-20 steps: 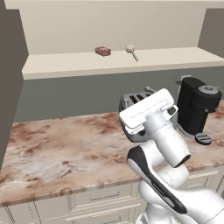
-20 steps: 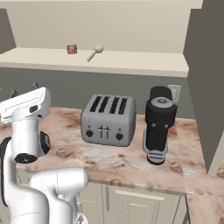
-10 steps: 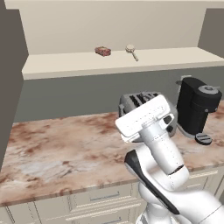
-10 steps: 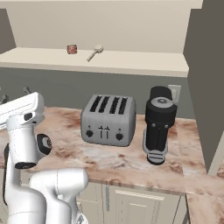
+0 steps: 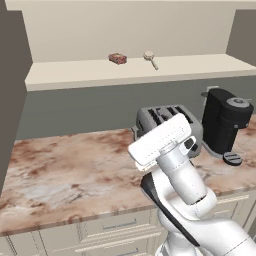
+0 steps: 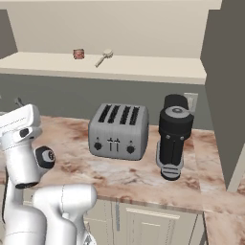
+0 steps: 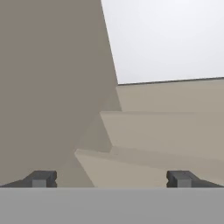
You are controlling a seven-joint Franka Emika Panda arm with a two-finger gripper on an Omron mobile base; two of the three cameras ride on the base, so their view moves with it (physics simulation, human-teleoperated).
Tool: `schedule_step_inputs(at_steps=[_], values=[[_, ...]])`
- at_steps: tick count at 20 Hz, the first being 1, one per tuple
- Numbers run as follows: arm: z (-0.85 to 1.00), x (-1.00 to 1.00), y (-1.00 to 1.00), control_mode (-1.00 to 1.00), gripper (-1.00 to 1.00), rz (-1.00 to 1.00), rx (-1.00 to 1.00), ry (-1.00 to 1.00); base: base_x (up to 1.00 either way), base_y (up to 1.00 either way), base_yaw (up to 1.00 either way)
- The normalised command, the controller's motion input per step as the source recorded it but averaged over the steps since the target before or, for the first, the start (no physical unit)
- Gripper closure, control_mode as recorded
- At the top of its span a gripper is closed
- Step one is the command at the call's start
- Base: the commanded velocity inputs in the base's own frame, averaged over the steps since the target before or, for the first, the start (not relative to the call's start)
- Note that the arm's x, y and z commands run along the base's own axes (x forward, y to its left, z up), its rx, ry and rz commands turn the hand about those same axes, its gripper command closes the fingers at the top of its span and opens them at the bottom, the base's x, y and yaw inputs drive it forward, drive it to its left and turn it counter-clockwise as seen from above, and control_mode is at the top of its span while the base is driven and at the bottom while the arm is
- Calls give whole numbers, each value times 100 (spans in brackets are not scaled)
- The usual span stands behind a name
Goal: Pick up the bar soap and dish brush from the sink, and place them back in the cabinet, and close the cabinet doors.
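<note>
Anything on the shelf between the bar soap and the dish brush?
No. In the left base view the bar soap and dish brush lie apart on the cabinet shelf, with bare shelf between them; the right base view agrees.

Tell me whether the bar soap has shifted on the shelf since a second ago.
No. The bar soap lies just left of the dish brush, as before.

Toaster (image 5: 167,120), centre of left base view: front hidden behind the arm. Cabinet door (image 6: 225,86), right edge of right base view: cut off. Bar soap (image 6: 78,54), upper left: detail too small to tell.
</note>
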Motion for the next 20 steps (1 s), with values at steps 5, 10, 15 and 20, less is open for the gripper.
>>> schedule_step_inputs(at_steps=[5, 10, 15, 20], values=[[0, -37, 27, -100, -100, 4, 0, 0, 0, 0, 0], [0, -37, 33, -100, -100, 3, 0, 0, 0, 0, 0], [0, -40, 33, -100, -100, 1, 0, 0, 0, 0, 0], [0, -35, 28, -100, -100, 0, 0, 0, 0, 0, 0]])
